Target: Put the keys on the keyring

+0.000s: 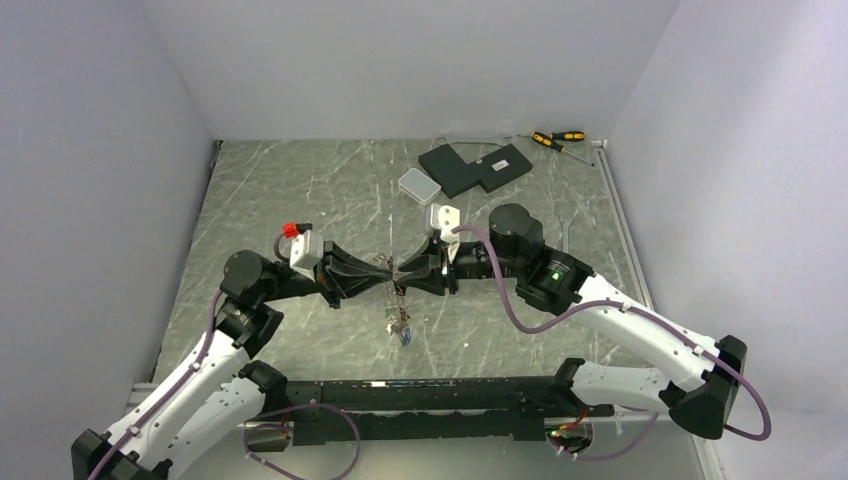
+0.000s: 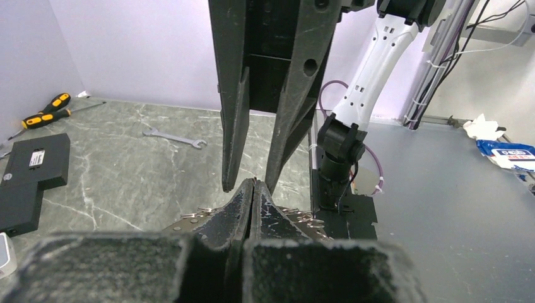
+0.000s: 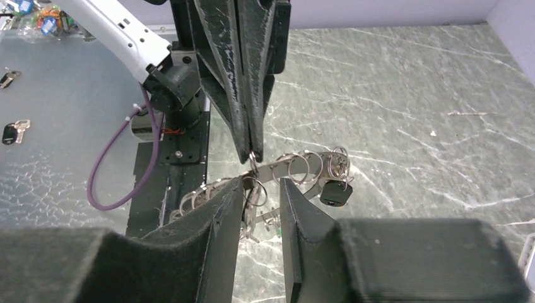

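Observation:
The keyring [image 3: 282,169], a flat silver ring with small split rings through its rim holes, is held in the air between both arms. My left gripper [image 2: 253,184] is shut on its rim; the ring shows on both sides of the fingers [image 2: 189,222]. My right gripper [image 3: 260,189] is open, its fingertips on either side of the ring's rim and one small split ring. Several keys [image 3: 268,222] hang under the ring, one with a black head [image 3: 334,193]. In the top view the grippers meet tip to tip [image 1: 394,272] with the keys dangling below [image 1: 401,326].
Black flat boxes [image 1: 475,165], a small white box [image 1: 418,183] and screwdrivers [image 1: 557,139] lie at the back. A silver wrench [image 2: 175,137] lies on the table to the right. Loose keys [image 3: 16,129] lie on the grey surface beyond the arm bases.

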